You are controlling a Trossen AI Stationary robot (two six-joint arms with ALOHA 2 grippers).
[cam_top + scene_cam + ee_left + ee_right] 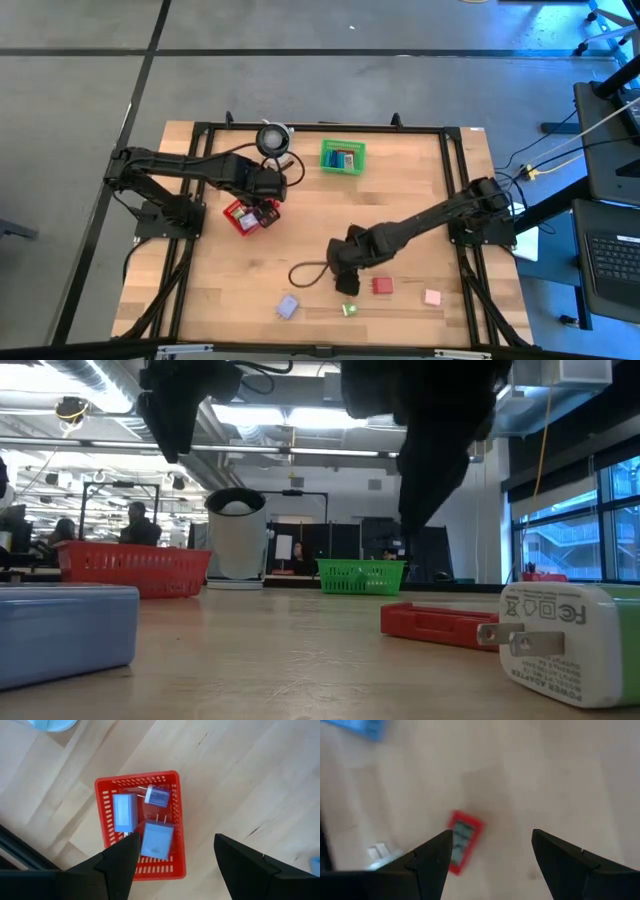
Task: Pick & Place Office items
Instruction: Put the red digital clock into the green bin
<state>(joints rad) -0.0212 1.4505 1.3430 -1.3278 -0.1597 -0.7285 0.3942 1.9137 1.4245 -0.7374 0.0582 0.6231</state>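
My left gripper [175,842] is open and hovers above the red mesh basket [241,216], in which three blue and lavender pieces [157,840] lie. My right gripper [492,837] is open above the table near its near edge, over a red piece [462,840] that lies flat on the wood [382,286]. Near it lie a green-and-white plug piece [350,309], a lavender piece [288,306] and a pink piece [432,297]. The green basket [342,156] holds a few more pieces.
A dark cable loop [310,272] sticks out from my right gripper above the wood. A white cylinder with a dark top [272,138] stands near the far edge beside the green basket. A black frame [320,127] runs around the table.
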